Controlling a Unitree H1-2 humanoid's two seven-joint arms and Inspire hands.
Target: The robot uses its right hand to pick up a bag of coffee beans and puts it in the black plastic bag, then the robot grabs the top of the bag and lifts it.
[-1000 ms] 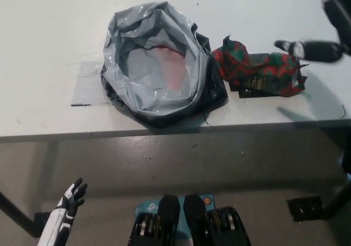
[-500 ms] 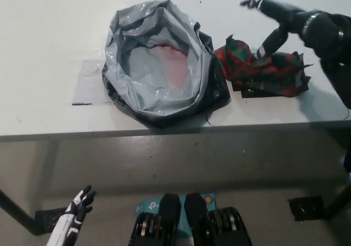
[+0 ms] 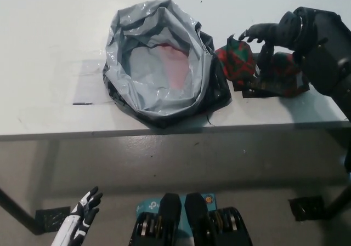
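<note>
The black plastic bag (image 3: 159,65) lies on the white table (image 3: 49,43) with its mouth wide open, showing a grey lining and something pinkish inside. To its right lies the coffee bean bag (image 3: 237,61), red and green patterned. My black right hand (image 3: 267,36) hovers right over the middle of that bag, fingers spread and curled downward, nothing held. Its wrist and arm hide the bag's right part. My white left hand (image 3: 82,216) hangs low at the bottom left, below the table, fingers apart and empty.
The table's front edge (image 3: 164,132) runs across the middle of the picture, with grey floor below. A grey taped patch (image 3: 88,81) lies left of the black bag. A black table foot (image 3: 304,207) stands at the lower right.
My right hand has come down and inward from above the coffee bean bag until it sits over its middle. The left hand drifted slightly right and lower.
</note>
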